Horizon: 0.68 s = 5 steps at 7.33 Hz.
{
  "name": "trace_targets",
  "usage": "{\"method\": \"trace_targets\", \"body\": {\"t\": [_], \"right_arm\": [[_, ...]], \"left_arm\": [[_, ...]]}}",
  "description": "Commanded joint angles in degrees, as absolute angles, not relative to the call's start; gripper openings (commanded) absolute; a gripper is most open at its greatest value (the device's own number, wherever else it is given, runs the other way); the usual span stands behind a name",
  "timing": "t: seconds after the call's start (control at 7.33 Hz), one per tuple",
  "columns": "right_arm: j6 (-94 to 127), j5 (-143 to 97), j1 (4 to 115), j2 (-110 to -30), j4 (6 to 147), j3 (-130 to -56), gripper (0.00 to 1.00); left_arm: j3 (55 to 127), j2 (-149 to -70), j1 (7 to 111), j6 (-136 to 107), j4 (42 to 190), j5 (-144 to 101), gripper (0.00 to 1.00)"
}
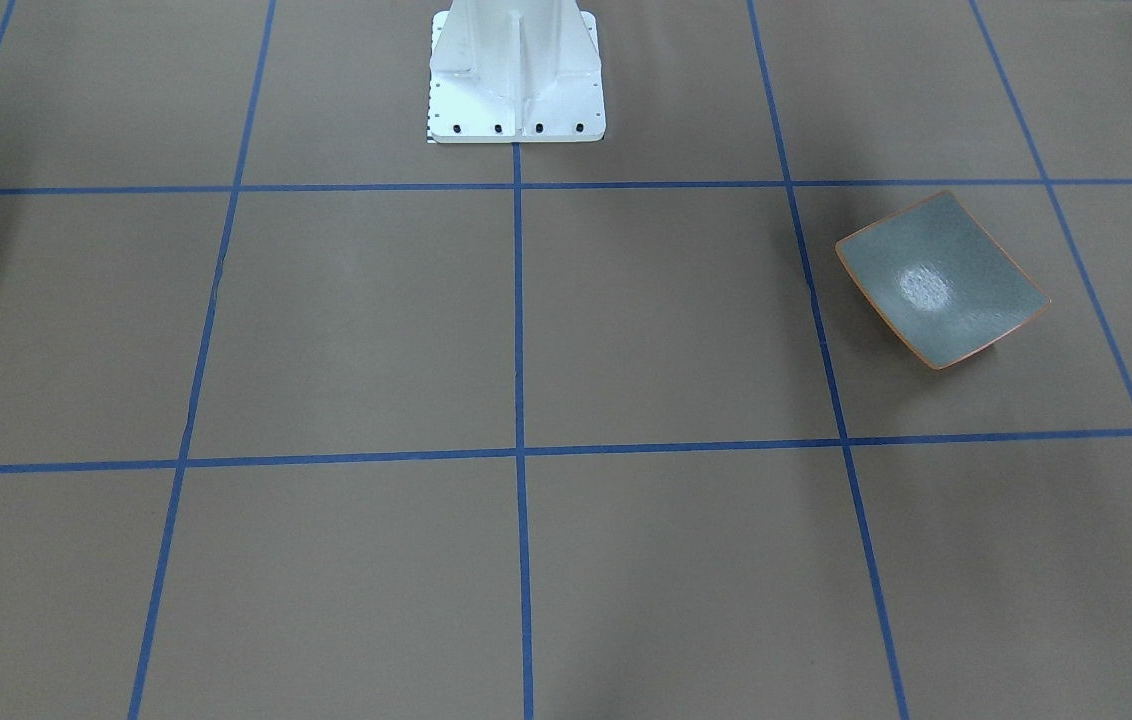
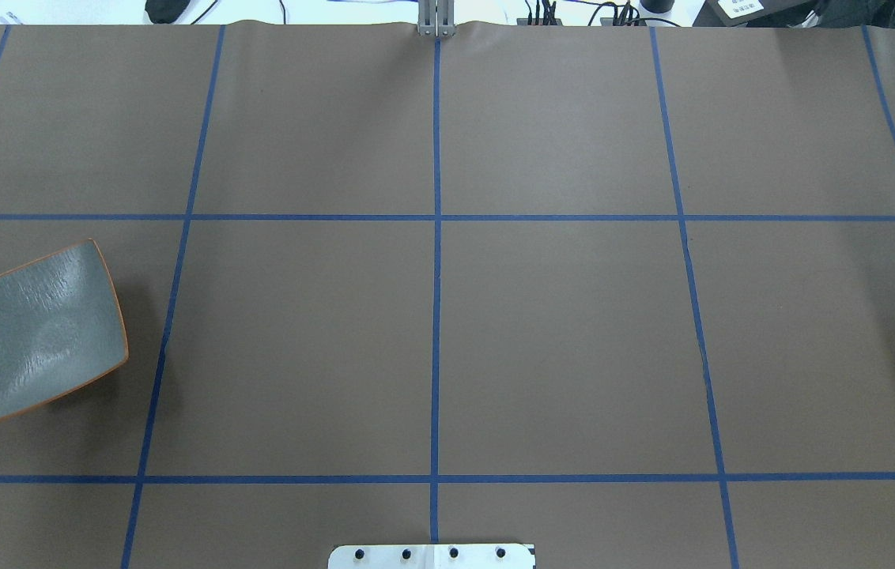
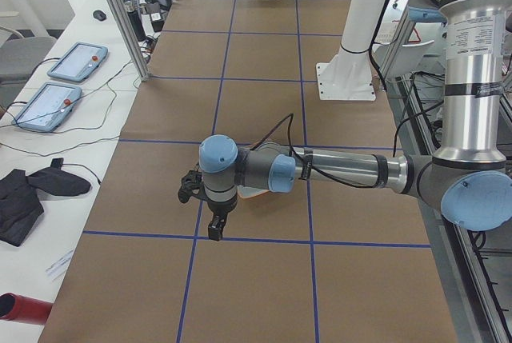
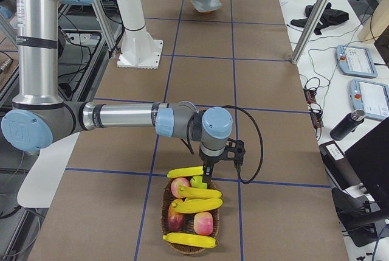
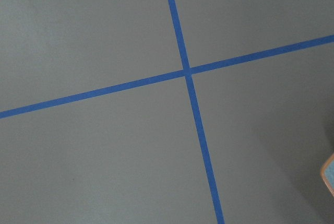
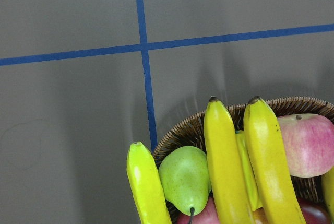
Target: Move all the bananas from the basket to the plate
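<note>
Several yellow bananas [image 4: 196, 205] lie in the wicker basket [image 4: 165, 212] among apples and a green pear. The right wrist view shows three bananas [image 6: 227, 166] close up over the basket rim [image 6: 180, 132]. My right gripper [image 4: 208, 174] hangs just over the basket's far end; I cannot tell whether it is open or shut. The grey-green plate [image 2: 40, 332] with its orange rim holds nothing; it also shows in the front view as plate [image 1: 941, 280]. My left gripper [image 3: 214, 227] points down beside the plate [image 3: 252, 193]; I cannot tell its state either.
The white stand is at the table's edge. A pear [image 6: 183, 179] and a red apple [image 6: 308, 143] lie between the bananas. Tablets [image 3: 48, 103], cables and a dark cloth [image 3: 24, 195] lie on the side bench.
</note>
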<state>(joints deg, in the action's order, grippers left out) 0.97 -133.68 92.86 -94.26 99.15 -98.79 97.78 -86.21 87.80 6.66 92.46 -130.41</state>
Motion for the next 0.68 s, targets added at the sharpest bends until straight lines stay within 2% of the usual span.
{"method": "trace_targets", "body": {"t": [0.0,0.55], "right_arm": [[0.97,-133.68,92.90,-94.04,99.14,-98.88,1.00],[1.05,-133.59,92.90,-93.87,99.14,-99.23,1.00]], "left_arm": [[97.82,-86.13,87.80,6.68,92.46,-130.43,1.00],[97.74,-86.13,88.24,6.68,92.46,-130.34,1.00]]}}
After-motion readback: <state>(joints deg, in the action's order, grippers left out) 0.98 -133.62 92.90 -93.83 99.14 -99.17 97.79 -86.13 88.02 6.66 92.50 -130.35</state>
